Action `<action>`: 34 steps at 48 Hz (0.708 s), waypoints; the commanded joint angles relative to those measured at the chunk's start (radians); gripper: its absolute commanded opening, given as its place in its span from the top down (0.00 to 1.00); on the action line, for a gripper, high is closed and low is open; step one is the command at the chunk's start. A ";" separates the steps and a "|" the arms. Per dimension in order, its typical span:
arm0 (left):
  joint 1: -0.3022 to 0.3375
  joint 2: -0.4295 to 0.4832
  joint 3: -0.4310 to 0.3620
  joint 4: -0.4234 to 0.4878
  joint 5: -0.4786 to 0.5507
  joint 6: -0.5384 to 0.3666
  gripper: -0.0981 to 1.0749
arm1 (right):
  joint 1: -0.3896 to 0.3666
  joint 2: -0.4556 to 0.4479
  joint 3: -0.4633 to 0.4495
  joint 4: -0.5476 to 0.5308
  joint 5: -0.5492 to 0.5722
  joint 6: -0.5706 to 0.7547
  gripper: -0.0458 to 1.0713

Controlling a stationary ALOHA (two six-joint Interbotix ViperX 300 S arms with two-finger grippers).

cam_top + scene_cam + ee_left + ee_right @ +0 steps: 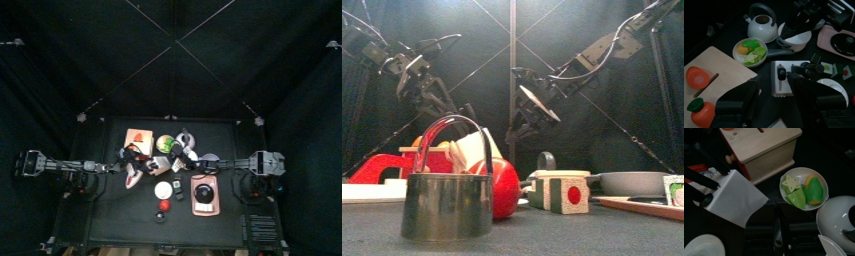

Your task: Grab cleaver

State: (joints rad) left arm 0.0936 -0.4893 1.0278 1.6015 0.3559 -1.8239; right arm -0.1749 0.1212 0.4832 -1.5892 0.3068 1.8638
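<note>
Across the black table point(107, 225), a crowd of kitchen toys. On its far left, a wooden block point(761, 150). Right of that, a white kettle point(763, 27), with a bowl point(804, 190) of green and yellow pieces just beside it. Mid-table, just near of block and bowl: the knife block, pale and broad, black handles, between the two arms' ends. Over it, the left gripper point(779, 97), jaws wide apart, holding nothing. Close by the knife block from the right, the right gripper point(777, 225), jaws shut.
</note>
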 commanded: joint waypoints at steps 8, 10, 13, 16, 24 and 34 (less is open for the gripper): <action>0.003 0.021 -0.028 0.006 0.005 -0.002 0.20 | 0.002 0.012 -0.051 0.002 0.003 0.000 0.62; 0.005 0.026 -0.031 0.006 0.005 -0.002 0.20 | 0.003 0.017 -0.055 0.002 0.003 0.000 0.62; 0.003 0.037 -0.040 0.008 0.005 0.000 0.20 | 0.002 0.026 -0.061 0.002 0.002 0.000 0.62; 0.005 0.048 -0.049 0.008 0.005 0.000 0.20 | 0.002 0.032 -0.067 0.003 -0.002 0.000 0.62; 0.005 0.083 -0.077 0.014 0.005 0.000 0.20 | 0.002 0.048 -0.081 0.008 -0.011 0.002 0.62; 0.006 0.121 -0.091 0.020 0.009 0.000 0.21 | -0.003 0.054 -0.081 0.018 -0.011 0.000 0.62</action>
State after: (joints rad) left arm 0.0951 -0.3774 0.9664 1.6153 0.3590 -1.8239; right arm -0.1749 0.1963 0.4234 -1.5723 0.2961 1.8638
